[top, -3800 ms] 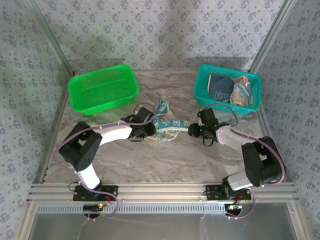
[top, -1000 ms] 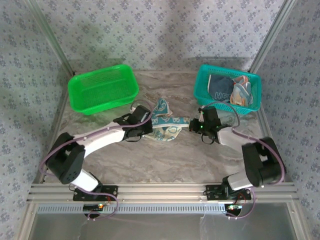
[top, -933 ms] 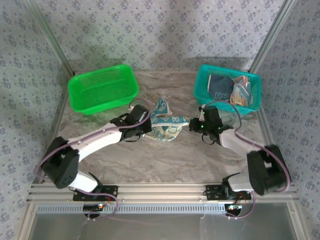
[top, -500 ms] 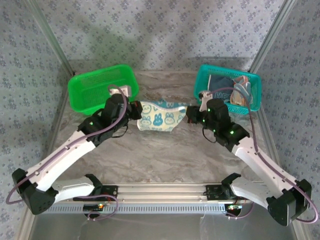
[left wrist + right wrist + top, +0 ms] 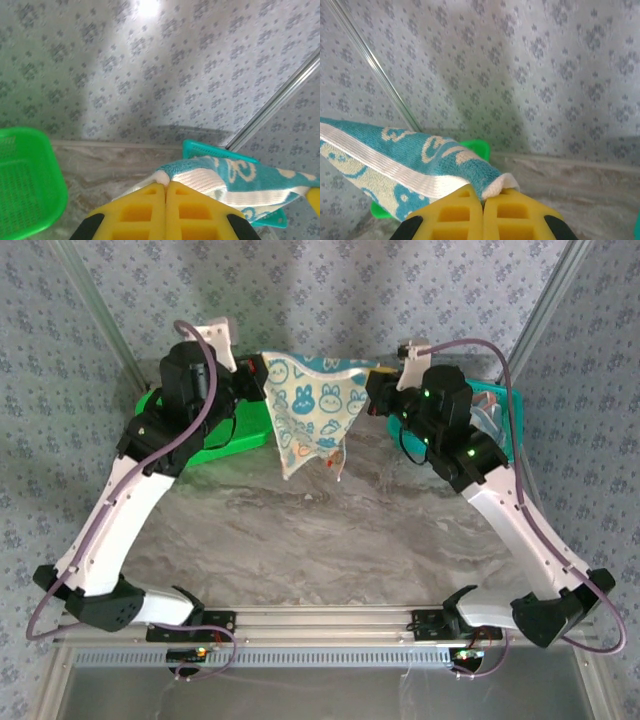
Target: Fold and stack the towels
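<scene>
Top external view showed the teal rabbit-print towel [image 5: 310, 405] held up in the air, stretched by its top edge between both arms. It hung above and just right of the green basket [image 5: 235, 435], its lower part drooping to an uneven point clear of the marble-patterned table [image 5: 330, 530]. The left gripper [image 5: 255, 375] was pressed together on the towel's left upper corner, directly over the right end of the green basket. The right gripper [image 5: 375, 390] pinched the opposite upper corner, farther right of the green basket, with the whole width of the cloth between the two. The towel's top edge ran nearly level, sagging only slightly in the middle.

From the left wrist, the yellow fingers [image 5: 145, 210] met flat against each other with a white-edged fold of towel nipped at their tips; the green basket lay low to the left. From the right wrist, the yellow fingers [image 5: 510, 212] were likewise squeezed together on a white hem corner, with the green basket's rim peeking from behind the cloth.

Well to the right of the green basket sat the teal basket [image 5: 510, 415], mostly hidden by the right arm, with a bit of other cloth [image 5: 488, 425] visible inside.
</scene>
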`<state>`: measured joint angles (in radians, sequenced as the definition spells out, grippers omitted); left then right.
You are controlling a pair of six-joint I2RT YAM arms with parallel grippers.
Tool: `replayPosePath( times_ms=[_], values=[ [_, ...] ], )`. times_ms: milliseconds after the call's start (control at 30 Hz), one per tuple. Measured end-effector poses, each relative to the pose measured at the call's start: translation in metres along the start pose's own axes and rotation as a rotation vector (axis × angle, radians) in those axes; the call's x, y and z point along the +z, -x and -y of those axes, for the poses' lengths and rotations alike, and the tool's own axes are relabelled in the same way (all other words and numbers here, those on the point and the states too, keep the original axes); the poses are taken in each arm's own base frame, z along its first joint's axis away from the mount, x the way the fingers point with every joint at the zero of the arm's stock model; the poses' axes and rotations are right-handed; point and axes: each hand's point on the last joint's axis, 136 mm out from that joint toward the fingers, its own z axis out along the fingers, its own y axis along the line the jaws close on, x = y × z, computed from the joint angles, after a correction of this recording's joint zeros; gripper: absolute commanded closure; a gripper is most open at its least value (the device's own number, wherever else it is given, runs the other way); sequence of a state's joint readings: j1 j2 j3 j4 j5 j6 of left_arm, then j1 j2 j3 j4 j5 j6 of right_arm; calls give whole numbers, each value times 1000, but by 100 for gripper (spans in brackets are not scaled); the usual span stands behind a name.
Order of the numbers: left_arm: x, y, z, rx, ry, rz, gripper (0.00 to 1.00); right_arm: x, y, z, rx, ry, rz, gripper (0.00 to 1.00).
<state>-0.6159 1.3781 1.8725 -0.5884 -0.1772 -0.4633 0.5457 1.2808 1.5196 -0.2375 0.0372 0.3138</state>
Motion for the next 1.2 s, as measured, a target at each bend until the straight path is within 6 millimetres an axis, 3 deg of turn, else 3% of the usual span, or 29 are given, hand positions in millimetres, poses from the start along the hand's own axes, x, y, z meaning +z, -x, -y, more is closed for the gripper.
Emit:
replayPosePath(
  times_ms=[233, 467, 633, 767, 900, 1067, 1200],
  values=[
    [-18, 25, 16, 28, -54, 26, 100, -8, 38, -12, -32, 25, 72, 100],
    [-38, 8, 19, 30, -77, -32, 100, -20, 30, -29, -34, 69, 45, 100],
    [-75, -12, 31, 19, -137, -65, 100, -64, 21, -62, -36, 156, 44, 100],
    [-113, -13, 33, -22, -192, -54, 100, -109, 32, -83, -24, 223, 88, 100],
    [-137, -11, 35, -62, -236, -42, 100, -133, 32, -92, -16, 249, 91, 100],
    [-150, -14, 35, -93, -257, -54, 100, -137, 19, -93, -31, 221, 54, 100],
    [-141, -22, 29, -102, -209, -75, 100, -122, -1, -83, -58, 151, -4, 100]
  ],
)
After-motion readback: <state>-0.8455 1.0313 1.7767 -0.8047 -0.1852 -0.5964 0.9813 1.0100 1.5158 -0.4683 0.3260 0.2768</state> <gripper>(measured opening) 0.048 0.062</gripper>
